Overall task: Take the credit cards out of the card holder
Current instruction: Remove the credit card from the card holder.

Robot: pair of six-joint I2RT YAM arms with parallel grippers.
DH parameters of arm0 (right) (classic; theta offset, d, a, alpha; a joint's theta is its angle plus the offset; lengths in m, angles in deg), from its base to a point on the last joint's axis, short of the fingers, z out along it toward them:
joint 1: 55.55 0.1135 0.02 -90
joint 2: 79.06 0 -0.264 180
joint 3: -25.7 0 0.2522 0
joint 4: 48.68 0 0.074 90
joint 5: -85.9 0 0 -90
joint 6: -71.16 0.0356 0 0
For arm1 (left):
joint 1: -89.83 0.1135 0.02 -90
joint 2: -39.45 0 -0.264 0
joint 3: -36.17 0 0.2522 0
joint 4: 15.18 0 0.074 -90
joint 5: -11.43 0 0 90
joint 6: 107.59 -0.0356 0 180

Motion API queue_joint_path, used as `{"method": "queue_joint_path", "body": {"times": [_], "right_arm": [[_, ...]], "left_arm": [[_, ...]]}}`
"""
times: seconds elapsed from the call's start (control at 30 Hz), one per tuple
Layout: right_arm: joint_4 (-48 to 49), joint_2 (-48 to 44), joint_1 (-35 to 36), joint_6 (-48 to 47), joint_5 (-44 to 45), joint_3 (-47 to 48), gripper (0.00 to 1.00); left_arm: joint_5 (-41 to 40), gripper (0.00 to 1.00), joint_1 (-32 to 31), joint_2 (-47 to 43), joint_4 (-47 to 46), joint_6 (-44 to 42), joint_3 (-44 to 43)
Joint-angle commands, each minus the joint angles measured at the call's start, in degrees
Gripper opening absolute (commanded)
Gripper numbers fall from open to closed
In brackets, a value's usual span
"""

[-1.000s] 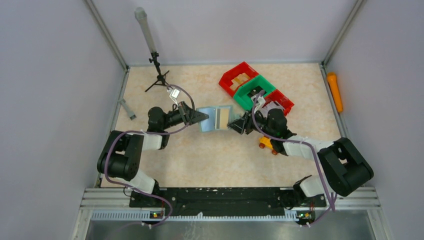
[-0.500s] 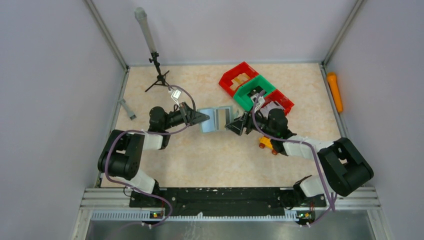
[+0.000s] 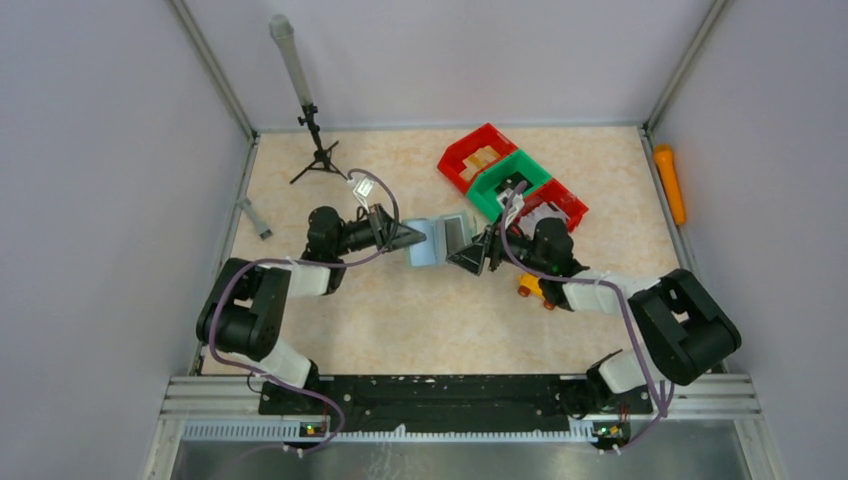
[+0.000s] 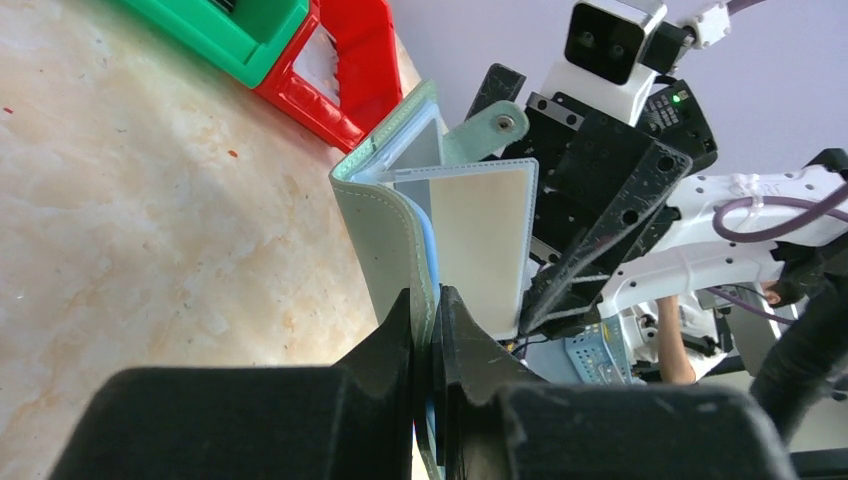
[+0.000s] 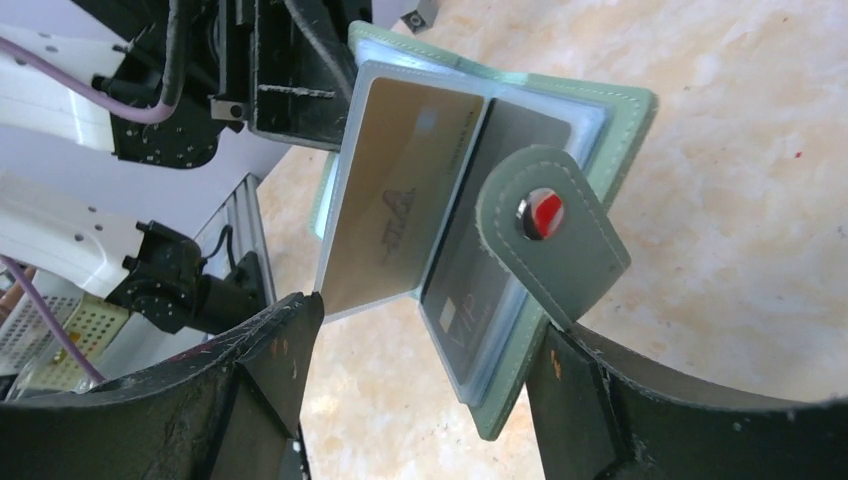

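The grey-green card holder is held half open off the table between the two arms. My left gripper is shut on one cover's edge; its fingertips pinch the cover. A tan card in a clear sleeve and a dark card show inside, with the snap tab hanging over them. The tan card also shows in the left wrist view. My right gripper is open, its fingers wide on either side of the holder's lower edge.
Red and green bins stand just behind the right arm, also in the left wrist view. A yellow toy car lies under the right forearm. A small tripod stands at the back left. An orange tool lies at the right wall.
The left gripper has moved slightly right. The holder has gone from being held spread open to folded about halfway.
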Motion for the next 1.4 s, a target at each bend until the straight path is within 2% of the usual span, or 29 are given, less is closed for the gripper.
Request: {"method": "queue_joint_path", "body": {"times": [0.0, 0.47, 0.6, 0.8, 0.87, 0.97, 1.07, 1.37], "right_arm": [[3.0, 0.9, 2.0, -1.5, -2.7, 2.1, 0.74], [-8.0, 3.1, 4.3, -6.2, 0.5, 6.8, 0.75], [-8.9, 3.5, 4.4, -6.4, 1.0, 7.1, 0.74], [-9.7, 3.0, 4.4, -6.8, 2.2, 7.2, 0.65], [-10.2, 2.6, 4.4, -7.0, 3.3, 7.0, 0.58], [-10.7, 2.0, 4.4, -7.4, 4.5, 6.7, 0.41], [-11.5, 1.9, 4.3, -7.6, 5.5, 6.9, 0.30], [-12.9, 1.7, 4.1, -7.7, 7.3, 7.0, 0.24]], "left_arm": [[0.9, 0.00, -1.8, -0.5, 4.7, -4.4, -2.8], [0.3, 0.00, -6.5, -1.6, 16.1, -12.7, -6.7], [0.5, 0.00, -6.9, -1.2, 16.9, -12.9, -7.2], [0.7, 0.00, -6.5, -0.1, 15.9, -11.2, -7.3], [0.5, 0.01, -5.8, 0.2, 15.6, -10.5, -7.1], [0.3, 0.08, -4.8, 0.3, 14.1, -9.3, -6.4], [0.0, 0.20, -4.2, 0.0, 13.6, -9.1, -5.8], [-0.6, 0.49, -3.5, -1.0, 13.1, -8.7, -5.0]]}}
